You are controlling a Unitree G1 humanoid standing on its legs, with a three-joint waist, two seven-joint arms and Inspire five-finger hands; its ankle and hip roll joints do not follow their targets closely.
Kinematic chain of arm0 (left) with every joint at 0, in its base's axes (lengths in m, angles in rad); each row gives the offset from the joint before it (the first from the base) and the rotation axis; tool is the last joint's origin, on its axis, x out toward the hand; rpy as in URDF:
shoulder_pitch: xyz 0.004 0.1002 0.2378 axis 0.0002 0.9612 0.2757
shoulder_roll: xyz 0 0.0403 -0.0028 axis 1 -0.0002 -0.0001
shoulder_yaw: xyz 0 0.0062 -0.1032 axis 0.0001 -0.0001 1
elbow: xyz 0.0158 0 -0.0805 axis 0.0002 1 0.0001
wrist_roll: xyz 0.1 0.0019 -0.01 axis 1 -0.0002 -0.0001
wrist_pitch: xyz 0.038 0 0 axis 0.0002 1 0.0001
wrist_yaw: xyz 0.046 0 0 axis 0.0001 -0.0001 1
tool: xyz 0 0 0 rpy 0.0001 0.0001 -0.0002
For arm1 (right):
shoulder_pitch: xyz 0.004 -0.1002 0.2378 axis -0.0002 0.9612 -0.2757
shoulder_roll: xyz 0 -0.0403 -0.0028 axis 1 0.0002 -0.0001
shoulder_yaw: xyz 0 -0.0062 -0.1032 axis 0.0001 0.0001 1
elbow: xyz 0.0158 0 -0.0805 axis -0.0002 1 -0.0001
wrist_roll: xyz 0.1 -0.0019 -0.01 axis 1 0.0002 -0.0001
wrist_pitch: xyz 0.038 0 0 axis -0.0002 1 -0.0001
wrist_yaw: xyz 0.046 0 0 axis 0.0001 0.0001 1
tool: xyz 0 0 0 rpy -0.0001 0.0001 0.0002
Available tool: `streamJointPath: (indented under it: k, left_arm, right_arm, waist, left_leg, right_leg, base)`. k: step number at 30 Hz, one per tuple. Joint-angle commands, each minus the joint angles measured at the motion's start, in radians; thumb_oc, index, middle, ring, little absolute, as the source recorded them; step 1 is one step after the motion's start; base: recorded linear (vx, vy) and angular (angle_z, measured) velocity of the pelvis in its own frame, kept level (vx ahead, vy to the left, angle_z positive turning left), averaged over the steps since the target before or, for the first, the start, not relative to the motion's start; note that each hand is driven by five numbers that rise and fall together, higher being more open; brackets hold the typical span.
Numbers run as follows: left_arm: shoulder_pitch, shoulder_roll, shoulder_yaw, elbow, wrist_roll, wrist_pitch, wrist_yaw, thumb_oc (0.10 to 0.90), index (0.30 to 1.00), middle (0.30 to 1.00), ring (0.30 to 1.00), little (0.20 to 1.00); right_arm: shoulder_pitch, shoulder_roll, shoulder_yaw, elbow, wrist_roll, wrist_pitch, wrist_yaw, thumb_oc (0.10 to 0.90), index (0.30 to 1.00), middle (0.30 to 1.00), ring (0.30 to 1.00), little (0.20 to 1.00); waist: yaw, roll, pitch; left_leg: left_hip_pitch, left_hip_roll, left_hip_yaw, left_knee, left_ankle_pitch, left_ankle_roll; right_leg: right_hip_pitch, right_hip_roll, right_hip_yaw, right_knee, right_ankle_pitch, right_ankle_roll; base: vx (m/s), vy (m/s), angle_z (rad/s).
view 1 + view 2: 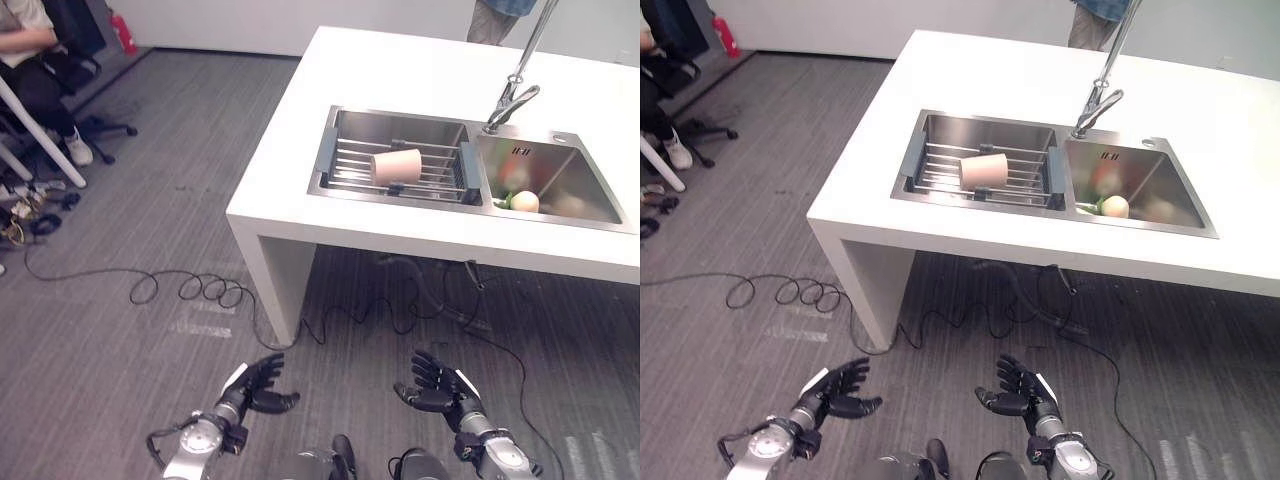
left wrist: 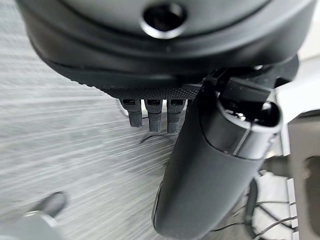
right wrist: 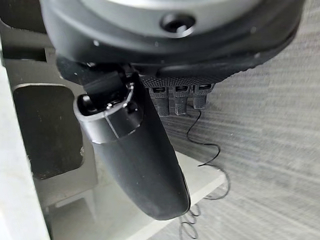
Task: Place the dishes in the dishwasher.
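a grey carpeted floor point(image 1: 120, 360) spreads under everything, with a thin black cable point(image 1: 190, 288) looping across it toward the counter. a white counter point(image 1: 400, 70) stands ahead, open underneath, and a double steel sink point(image 1: 470, 165) is set into its top. the left basin holds a wire rack point(image 1: 400, 165) spanning it, and a beige cup point(image 1: 397, 166) lies on its side on that rack, mouth toward the left. the right basin holds a pale round object point(image 1: 524, 201) near its front left corner, with something green just beside it, too small to make out. a chrome tap point(image 1: 515, 90) rises from the back edge between the two basins. a person point(image 1: 30, 60) sits on a chair at the far left, and another person stands behind the counter at the top edge. a red object point(image 1: 122, 32) stands by the far wall. low in front, well apart from the counter, the left hand point(image 1: 256, 388) and the right hand point(image 1: 432, 387) hover over the floor, palms turned toward each other, fingers loosely spread and holding nothing.
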Motion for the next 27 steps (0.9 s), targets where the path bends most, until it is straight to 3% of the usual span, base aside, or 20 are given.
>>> streamJointPath:
  k: [1, 2, 5, 9, 11, 13, 14, 15, 16, 19, 21, 23, 24, 25, 27]
  left_arm:
    - [0.004, 0.038, 0.026, -0.086, 0.012, -0.059, 0.006, 0.8, 0.9, 0.9, 0.9, 0.9]
    - [-0.002, 0.035, 0.029, -0.075, 0.012, -0.059, 0.007, 0.8, 0.9, 0.9, 0.9, 0.9]
    - [-0.008, 0.027, 0.032, -0.044, 0.014, -0.07, 0.016, 0.8, 0.9, 0.9, 0.9, 0.9]
    - [0.001, 0.013, 0.028, -0.029, 0.021, -0.069, 0.039, 0.8, 0.9, 0.9, 0.9, 0.9]
    - [0.023, -0.005, 0.033, -0.029, 0.025, -0.045, 0.069, 0.8, 0.9, 0.9, 0.9, 0.9]
    - [0.032, -0.016, 0.035, -0.034, 0.033, -0.032, 0.078, 0.8, 0.9, 0.9, 0.9, 0.9]
    - [0.03, -0.021, 0.034, -0.036, 0.039, -0.026, 0.08, 0.8, 0.9, 0.9, 0.9, 0.9]
    - [0.027, -0.024, 0.034, -0.035, 0.039, -0.02, 0.08, 0.8, 0.9, 0.9, 0.9, 0.9]
    - [0.024, -0.026, 0.035, -0.03, 0.039, -0.015, 0.077, 0.8, 0.9, 0.9, 0.9, 0.9]
    - [0.009, -0.035, 0.042, 0.009, 0.051, 0.0, 0.049, 0.8, 0.9, 0.9, 0.9, 0.9]
    - [0.008, -0.045, 0.046, 0.044, 0.061, -0.001, 0.052, 0.8, 0.9, 0.9, 0.9, 0.9]
    - [0.009, -0.054, 0.052, 0.076, 0.059, -0.002, 0.057, 0.8, 0.9, 0.9, 0.9, 0.9]
    - [0.008, -0.059, 0.053, 0.098, 0.047, 0.007, 0.057, 0.8, 0.9, 0.9, 0.9, 0.9]
    - [-0.001, -0.059, 0.058, 0.123, 0.036, 0.019, 0.046, 0.8, 0.9, 0.9, 0.9, 0.9]
    - [-0.008, -0.065, 0.071, 0.156, 0.036, 0.036, 0.042, 0.8, 0.9, 0.9, 0.9, 0.9]
  right_arm:
    - [-0.02, -0.033, -0.008, -0.055, 0.003, -0.074, 0.005, 0.8, 0.9, 0.9, 0.9, 0.9]
    - [-0.023, -0.034, -0.008, -0.048, 0.008, -0.075, 0.01, 0.8, 0.9, 0.9, 0.9, 0.9]
    - [-0.032, -0.035, -0.01, -0.018, 0.01, -0.08, 0.038, 0.8, 0.9, 0.9, 0.9, 0.9]
    - [-0.036, -0.029, -0.004, -0.007, 0.0, -0.069, 0.041, 0.8, 0.9, 0.9, 0.9, 0.9]
    - [-0.045, -0.031, 0.014, 0.001, -0.007, -0.051, 0.047, 0.8, 0.9, 0.9, 0.9, 0.9]
    - [-0.049, -0.046, 0.019, -0.014, -0.025, -0.03, 0.046, 0.8, 0.9, 0.9, 0.9, 0.9]
    - [-0.048, -0.054, 0.017, -0.016, -0.021, -0.027, 0.044, 0.8, 0.9, 0.9, 0.9, 0.9]
    - [-0.047, -0.059, 0.013, -0.015, -0.023, -0.026, 0.043, 0.8, 0.9, 0.9, 0.9, 0.9]
    - [-0.043, -0.064, 0.009, -0.013, -0.026, -0.026, 0.042, 0.8, 0.9, 0.9, 0.9, 0.9]
    - [-0.03, -0.073, -0.012, 0.015, -0.018, -0.03, 0.029, 0.8, 0.9, 0.9, 0.9, 0.9]
    - [-0.033, -0.073, -0.018, 0.044, -0.008, -0.028, 0.026, 0.8, 0.9, 0.9, 0.9, 0.9]
    - [-0.035, -0.072, -0.021, 0.075, -0.004, -0.033, 0.023, 0.8, 0.9, 0.9, 0.9, 0.9]
    - [-0.033, -0.072, -0.026, 0.09, -0.002, -0.032, 0.021, 0.8, 0.9, 0.9, 0.9, 0.9]
    - [-0.03, -0.068, -0.034, 0.108, 0.004, -0.037, 0.017, 0.8, 0.9, 0.9, 0.9, 0.9]
    - [-0.031, -0.063, -0.034, 0.132, 0.017, -0.034, 0.004, 0.8, 0.9, 0.9, 0.9, 0.9]
  waist:
    - [-0.017, -0.011, 0.0]
    - [-0.024, -0.015, 0.001]
    - [-0.036, -0.027, 0.008]
    - [-0.038, -0.033, 0.005]
    - [-0.028, -0.053, -0.015]
    - [-0.017, -0.073, -0.021]
    - [-0.009, -0.089, -0.02]
    - [-0.004, -0.1, -0.018]
    - [-0.003, -0.102, -0.015]
    - [0.001, -0.1, -0.009]
    - [0.009, -0.086, -0.008]
    - [0.017, -0.067, -0.008]
    - [0.025, -0.059, -0.004]
    - [0.025, -0.061, -0.01]
    - [0.028, -0.057, -0.017]
  left_leg:
    - [0.007, 0.068, -0.179, 0.084, -0.052, 0.003]
    - [0.014, 0.07, -0.187, 0.084, -0.059, -0.003]
    - [0.047, 0.079, -0.191, 0.084, -0.096, -0.019]
    - [0.064, 0.101, -0.191, 0.084, -0.09, -0.037]
    - [0.083, 0.123, -0.172, 0.084, -0.073, -0.063]
    - [0.103, 0.128, -0.149, 0.084, -0.019, -0.084]
    - [0.11, 0.125, -0.14, 0.084, 0.052, -0.094]
    - [0.102, 0.122, -0.135, 0.098, 0.089, -0.1]
    - [0.075, 0.128, -0.129, 0.152, 0.101, -0.104]
    - [0.015, 0.145, -0.112, 0.173, 0.131, -0.113]
    - [0.01, 0.127, -0.132, 0.084, 0.105, -0.111]
    - [-0.057, 0.139, -0.155, 0.084, 0.086, -0.128]
    - [-0.115, 0.158, -0.154, 0.084, 0.118, -0.144]
    - [-0.131, 0.188, -0.112, 0.084, 0.11, -0.143]
    - [-0.137, 0.196, -0.124, 0.084, 0.095, -0.14]
  right_leg:
    - [0.096, 0.031, -0.018, -0.374, 0.196, 0.041]
    - [0.089, 0.02, -0.018, -0.471, 0.221, 0.042]
    - [0.07, -0.021, 0.01, -0.592, 0.282, 0.064]
    - [0.095, -0.005, 0.025, -0.621, 0.198, 0.064]
    - [0.125, 0.021, 0.022, -0.621, 0.112, 0.039]
    - [0.148, 0.032, 0.024, -0.621, 0.079, 0.015]
    - [0.163, 0.032, 0.034, -0.621, 0.064, 0.0]
    - [0.173, 0.03, 0.039, -0.621, 0.055, -0.01]
    - [0.182, 0.034, 0.038, -0.621, 0.047, -0.021]
    - [0.215, 0.044, 0.027, -0.621, 0.027, -0.041]
    - [0.229, 0.06, 0.038, -0.621, 0.019, -0.03]
    - [0.236, 0.079, 0.037, -0.621, 0.007, -0.022]
    - [0.253, 0.087, 0.033, -0.621, -0.009, -0.023]
    - [0.259, 0.078, 0.009, -0.621, -0.023, -0.019]
    - [0.257, 0.068, -0.007, -0.621, -0.025, -0.012]
  base:
    - [0.15, -0.179, 0.36]
    - [0.17, -0.205, 0.51]
    - [0.18, -0.301, 0.03]
    - [0.15, -0.304, -0.07]
    - [0.22, -0.488, -0.17]
    - [0.17, -0.402, -0.2]
    - [0.12, -0.317, -0.2]
    - [0.09, -0.287, -0.25]
    - [0.07, -0.216, -0.2]
    - [0.11, -0.121, -0.02]
    - [0.12, 0.066, -0.05]
    - [0.1, 0.067, -0.01]
    - [0.08, 0.009, -0.07]
    - [0.08, 0.01, -0.15]
    - [0.05, 0.033, -0.03]
